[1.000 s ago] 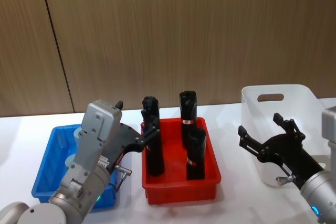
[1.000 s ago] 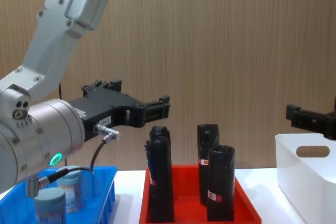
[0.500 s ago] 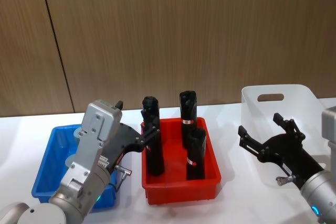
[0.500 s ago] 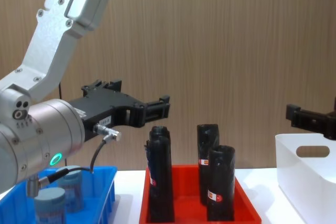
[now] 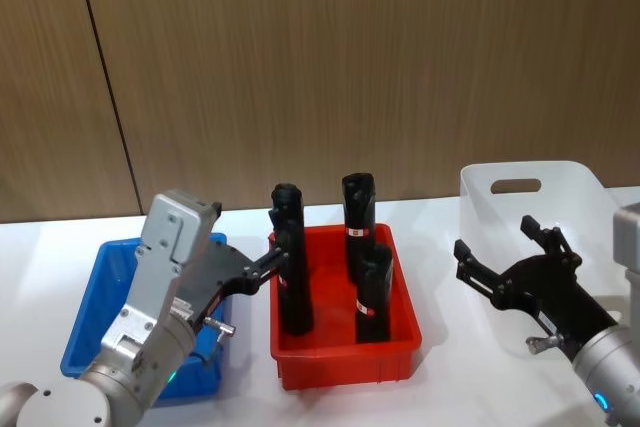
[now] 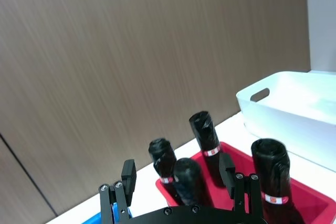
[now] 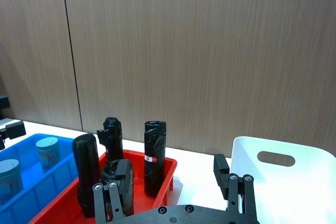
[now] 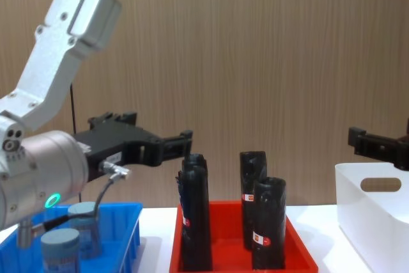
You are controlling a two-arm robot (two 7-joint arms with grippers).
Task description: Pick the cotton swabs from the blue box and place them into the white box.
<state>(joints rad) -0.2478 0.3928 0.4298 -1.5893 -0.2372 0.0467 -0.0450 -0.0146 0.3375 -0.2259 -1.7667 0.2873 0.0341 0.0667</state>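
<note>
Looking at the cotton swabs (image 8: 61, 246) first: two small clear jars with grey-blue lids stand close together in the blue box (image 8: 124, 238). They're below the left gripper (image 6: 177, 176) and back toward its wrist, not between its fingers. Those fingers are spread apart with nothing in them, pointing out over the box's edge, and the tips hang just above the nearest of the black rolls (image 5: 293, 282) in the red tray (image 5: 345, 365).

Stuff I'd worry about:

- With the jars that close, wide-open fingers dropping in could shove one jar while going for the other, or tip it.
- The tips sit right by that tall roll, so swinging down or back could clip it.
- A cable (image 8: 101, 191) loops off the wrist down near the jars and might snag a lid.
- Smooth round plastic could squirt out of an off-centre pinch.
- The white box (image 5: 530, 175) is way past the fingertips, with the rolls in between. Carry a jar across too low and the rolls go over like bowling pins.

The right gripper (image 5: 495, 237) hovers over the bench in front of the white box, fingers also apart and empty. If there's a handover, bad timing drops the jar.
</note>
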